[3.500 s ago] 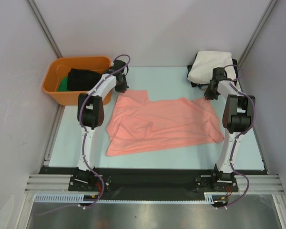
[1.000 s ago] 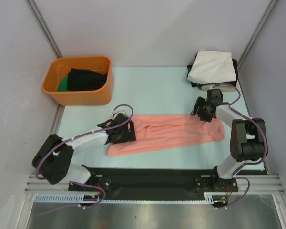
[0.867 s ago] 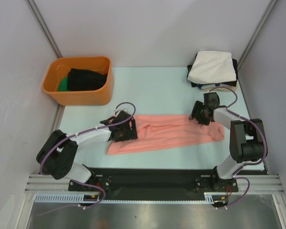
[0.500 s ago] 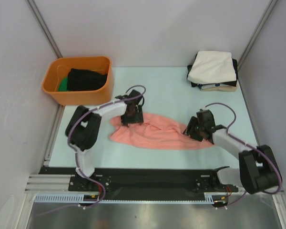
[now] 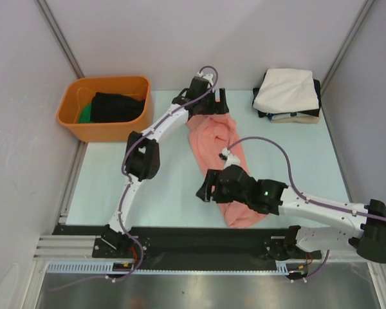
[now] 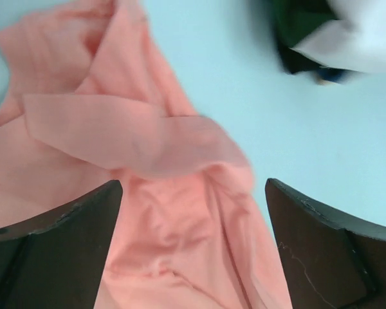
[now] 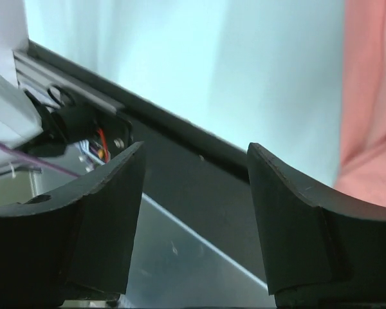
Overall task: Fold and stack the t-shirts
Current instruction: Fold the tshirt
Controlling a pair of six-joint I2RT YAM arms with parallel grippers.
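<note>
Your left pincer (image 6: 193, 251) stands with its jaws wide apart and nothing between them, hanging over the far end of the salmon-pink t-shirt (image 5: 222, 145). In the left wrist view the cloth directly under it is bunched, with one fold lying across the rest.

Your right pincer (image 7: 193, 219) is also parted and empty. It looks down on the black rail (image 7: 180, 161) at the near edge of the table (image 5: 167, 187), and the pink cloth shows only at the right margin of its view. The shirt therefore lies just to that pincer's right, not under it.

From above, the shirt is a narrow, rumpled strip. Its long axis runs from far to near and drifts right as it comes toward you. The left arm is nearer the far end and the right arm is nearer the near end, so each arm has its own end to take.

The strip looks gathered rather than folded, so I judge it needs spreading flat before you fold it.

The cream-white t-shirt (image 5: 286, 89) tops the folded stack at the far right, well apart. The orange tub (image 5: 77, 129) sits far left.
</note>
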